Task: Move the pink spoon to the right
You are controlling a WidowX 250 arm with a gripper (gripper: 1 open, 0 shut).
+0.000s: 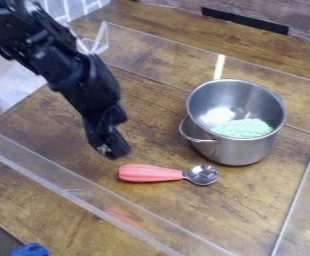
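Nearest the camera, a clear plastic wall (78,195) runs along the front edge of the wooden table (144,90). Just behind it lies the pink spoon (167,174), flat on the wood, handle pointing left and shiny bowl to the right. Behind the spoon's bowl stands a steel pot (233,121) with something green inside. Left of the pot, the black gripper (110,147) hangs tilted downward above the wood, jaws released and holding nothing, near the spoon's handle but apart from it.
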